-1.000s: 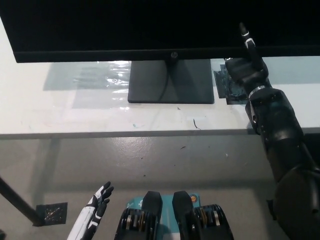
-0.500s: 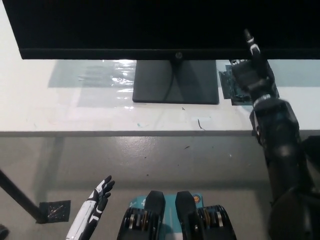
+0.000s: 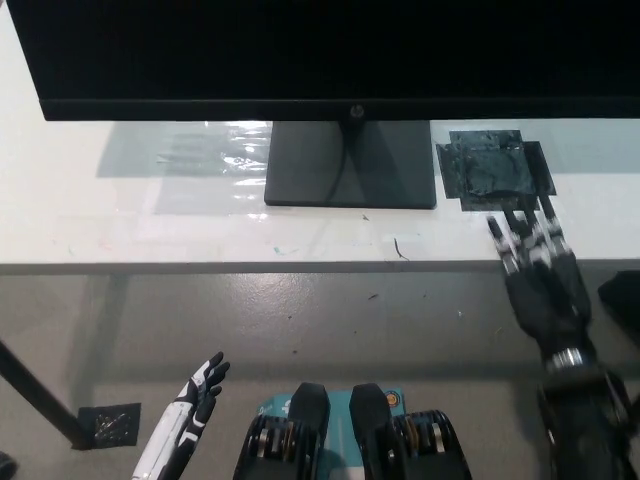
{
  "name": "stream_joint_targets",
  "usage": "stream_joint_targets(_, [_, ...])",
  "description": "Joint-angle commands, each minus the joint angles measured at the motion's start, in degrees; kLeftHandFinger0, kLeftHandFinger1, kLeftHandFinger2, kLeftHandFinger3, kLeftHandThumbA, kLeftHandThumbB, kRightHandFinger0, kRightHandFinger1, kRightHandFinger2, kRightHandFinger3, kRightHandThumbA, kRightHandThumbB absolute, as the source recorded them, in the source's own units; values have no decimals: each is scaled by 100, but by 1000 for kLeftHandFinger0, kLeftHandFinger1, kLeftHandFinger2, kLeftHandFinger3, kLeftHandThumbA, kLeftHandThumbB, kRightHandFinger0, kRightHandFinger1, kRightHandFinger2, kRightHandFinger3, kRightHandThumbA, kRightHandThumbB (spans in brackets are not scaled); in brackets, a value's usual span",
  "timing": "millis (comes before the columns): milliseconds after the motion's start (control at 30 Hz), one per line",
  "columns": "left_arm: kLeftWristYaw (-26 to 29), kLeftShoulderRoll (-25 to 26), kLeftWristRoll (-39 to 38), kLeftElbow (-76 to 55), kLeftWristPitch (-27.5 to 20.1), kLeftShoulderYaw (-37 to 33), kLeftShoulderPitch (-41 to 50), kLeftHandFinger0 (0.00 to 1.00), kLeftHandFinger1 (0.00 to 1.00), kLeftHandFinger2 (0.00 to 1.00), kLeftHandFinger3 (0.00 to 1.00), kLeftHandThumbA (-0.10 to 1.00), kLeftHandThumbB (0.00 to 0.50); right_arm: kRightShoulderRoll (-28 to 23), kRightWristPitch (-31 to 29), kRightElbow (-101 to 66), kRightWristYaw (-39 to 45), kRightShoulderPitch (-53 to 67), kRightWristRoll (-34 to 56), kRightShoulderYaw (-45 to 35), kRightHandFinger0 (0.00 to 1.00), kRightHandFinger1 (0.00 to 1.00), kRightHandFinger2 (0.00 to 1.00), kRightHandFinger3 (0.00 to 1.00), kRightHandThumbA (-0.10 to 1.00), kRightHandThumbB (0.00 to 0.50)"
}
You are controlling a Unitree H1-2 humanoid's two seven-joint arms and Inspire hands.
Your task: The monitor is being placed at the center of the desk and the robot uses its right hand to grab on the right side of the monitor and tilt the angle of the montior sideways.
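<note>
Even, fairly bright light, glare on the desk [image 3: 190, 150] film, and the monitor [image 3: 330, 50] screen perhaps underexposed.

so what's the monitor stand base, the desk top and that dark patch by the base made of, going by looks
Monitor stand base: flat rectangular slab, matte dark grey, probably plastic or painted metal; no glare. Desk top: smooth white, likely laminate; it shows small scuffs and a soft sheen. Dark patch: looks like overlapping strips of black tape, glossy and wrinkled, stuck flat on the desk.
</note>
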Motion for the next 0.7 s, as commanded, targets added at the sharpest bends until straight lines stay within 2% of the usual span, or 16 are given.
stream_joint_targets(0, [40,102,10,-24,-232,-8,-95,1000,1000,1000,1000,1000,328,-55,-1232,-4023,1031,1477,-1932,1480,1000,1000,1000,1000,1000,500])
stream_joint_targets(100, [40,102,10,-24,-232,-7,-95,1000,1000,1000,1000,1000,328,-95,-1238,-4057,960,1502,-1938,1542,1000,1000,1000,1000,1000,500])
stream_joint_targets(133, [47,99,17,-24,-232,-4,-128,1000,1000,1000,1000,1000,331,18,-1717,-4378,1101,1735,-2215,1630,1000,1000,1000,1000,1000,500])
stream_joint_targets(233, [26,95,3,-32,-232,11,-147,1000,1000,1000,1000,1000,337,90,-2041,-4861,1141,1914,-2505,1789,1000,1000,1000,1000,1000,500])
stream_joint_targets(267, [23,97,-8,-18,-232,12,-161,1000,1000,1000,1000,1000,337,137,-2364,-4939,1213,1955,-2636,1810,1000,1000,1000,1000,1000,474])
stream_joint_targets(300, [15,97,-22,23,-232,13,-200,1000,1000,1000,1000,1000,335,323,-2757,-5458,1275,2204,-3023,1917,1000,1000,1000,1000,1000,493])
stream_joint_targets(367, [13,96,-22,26,-232,14,-202,1000,1000,1000,1000,1000,333,304,-2756,-5517,1214,2236,-3074,1969,1000,1000,1000,1000,1000,496])
stream_joint_targets(400, [29,101,25,-2,-232,11,-196,1000,1000,1000,1000,1000,345,334,-2731,-5981,1277,2497,-3149,2095,1000,1000,1000,1000,1000,453])
stream_joint_targets(433, [28,105,29,-5,-232,12,-195,1000,1000,1000,1000,1000,346,324,-2737,-6036,1252,2535,-3178,2135,1000,1000,1000,1000,1000,452])
stream_joint_targets(467, [25,106,21,-6,-232,7,-203,1000,1000,1000,1000,1000,342,435,-3277,-5953,1673,2773,-3261,2058,1000,1000,1000,1000,1000,423])
stream_joint_targets(500, [25,106,21,-6,-232,7,-203,1000,1000,1000,1000,1000,342,421,-3277,-5962,1644,2779,-3284,2080,1000,1000,1000,1000,1000,422])
stream_joint_targets(533, [26,106,24,-8,-232,2,-206,1000,1000,1000,1000,1000,336,469,-3277,-5929,1692,2847,-3343,2092,1000,1000,1000,1000,1000,457])
stream_joint_targets(567, [17,110,19,-16,-232,-7,-211,1000,1000,1000,1000,1000,335,610,-3277,-5671,1922,2863,-3420,2018,1000,1000,1000,1000,1000,451])
stream_joint_targets(600, [27,119,39,-24,-232,-19,-212,1000,1000,1000,1000,1000,333,683,-3277,-5394,1975,2867,-3522,1961,1000,1000,1000,1000,1000,409])
stream_joint_targets(667, [29,120,41,-24,-232,-21,-213,1000,1000,1000,1000,1000,332,694,-3277,-5382,1972,2879,-3557,1964,1000,1000,1000,1000,1000,407])
